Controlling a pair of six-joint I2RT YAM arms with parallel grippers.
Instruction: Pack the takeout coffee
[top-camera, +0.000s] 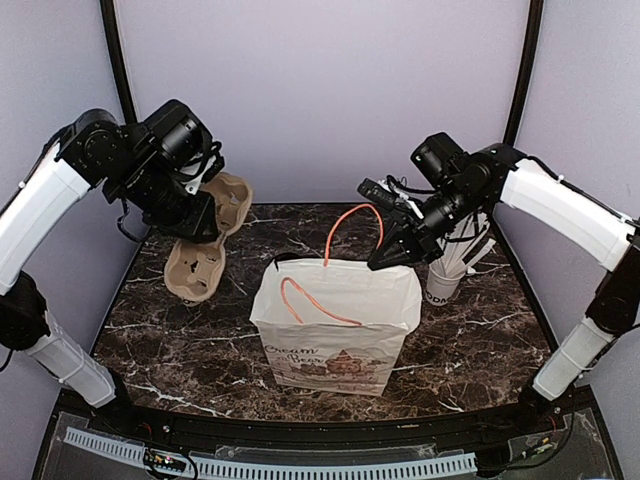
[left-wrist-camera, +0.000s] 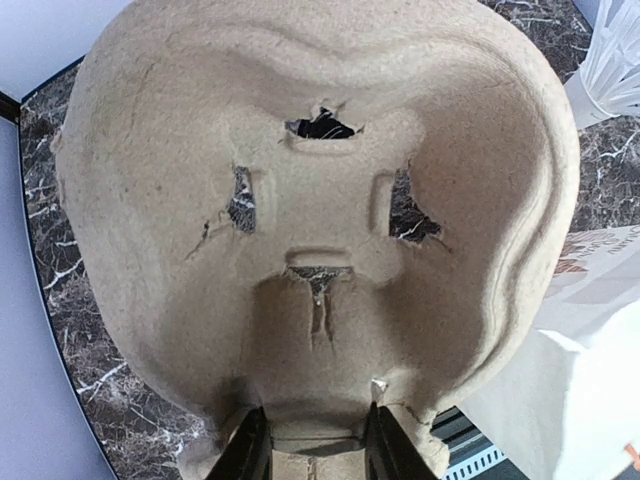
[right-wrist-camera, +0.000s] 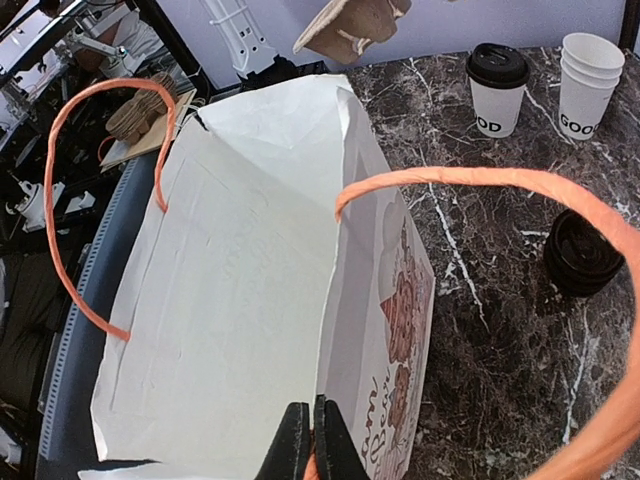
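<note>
My left gripper (left-wrist-camera: 318, 440) clamps the carrier (left-wrist-camera: 320, 200) by its narrow middle; my right gripper (right-wrist-camera: 312, 440) is closed on the bag (right-wrist-camera: 230, 300) rim. The coffee (right-wrist-camera: 497, 95) stands to the left of the bag. If that pinch slips, I think the mouth may fold shut.

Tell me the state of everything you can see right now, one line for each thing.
paper bag: upright, mouth open, no cup visible inside.
takeout coffee: upright on the table, lidded, outside the bag.
cup carrier: empty, held above the table.
left gripper: shut on the cup carrier's narrow middle.
right gripper: shut on the paper bag's rim.
nested white cups: stacked upright, unlidded.
</note>
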